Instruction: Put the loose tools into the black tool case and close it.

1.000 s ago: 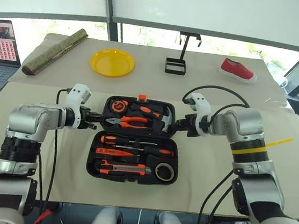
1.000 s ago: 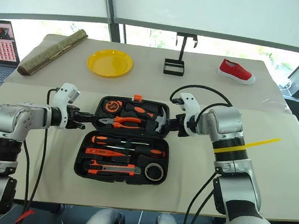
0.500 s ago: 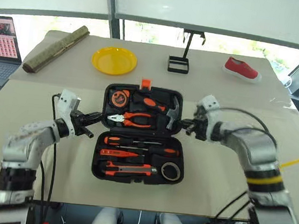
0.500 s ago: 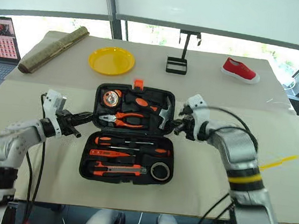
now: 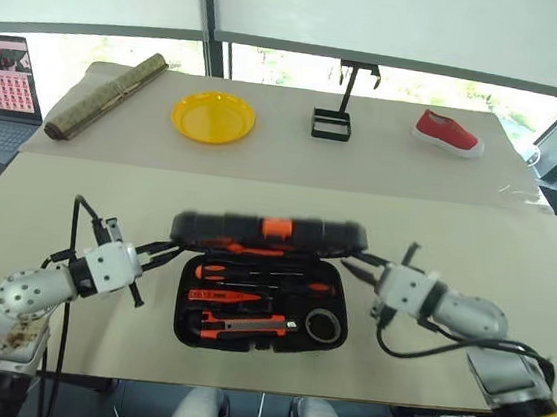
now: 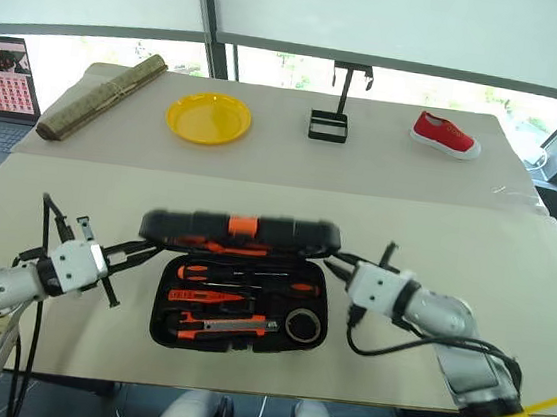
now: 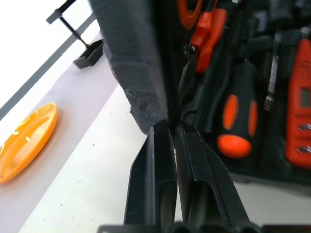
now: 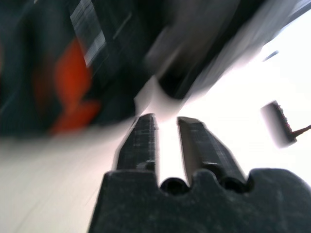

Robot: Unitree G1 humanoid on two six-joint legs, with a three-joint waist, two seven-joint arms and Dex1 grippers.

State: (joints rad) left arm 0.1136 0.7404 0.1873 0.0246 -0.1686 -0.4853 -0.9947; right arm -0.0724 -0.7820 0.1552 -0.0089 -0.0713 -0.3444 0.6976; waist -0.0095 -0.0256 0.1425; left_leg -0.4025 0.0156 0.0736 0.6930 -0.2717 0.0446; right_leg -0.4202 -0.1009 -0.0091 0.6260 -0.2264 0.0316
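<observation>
The black tool case [image 5: 183,303] lies open at the table's front middle, and its lid [image 5: 226,231] stands tilted over the base, blurred, with the orange latch [image 5: 276,228] on its top edge. In the base rest two screwdrivers [image 5: 251,277], the tester pen [image 5: 223,296], the utility knife [image 5: 246,321] and the tape roll [image 5: 322,324]. My left gripper [image 5: 165,248] reaches the lid's left end, fingers slightly parted, with the lid's edge just past its tips [image 7: 170,125]. At the lid's right end my right gripper [image 5: 352,267] stands open, nothing between its fingers [image 8: 143,133].
At the far side stand a yellow plate [image 5: 213,118], a small black wire stand [image 5: 330,124] and a red shoe [image 5: 448,131]. A rolled mat [image 5: 103,95] lies far left, beside a laptop [image 5: 2,76]. A seam crosses the table behind the case.
The lid has swung up from lying flat behind the base and now leans over it. Both arms have drawn back toward me and rolled. Both grippers' fingers have parted.
</observation>
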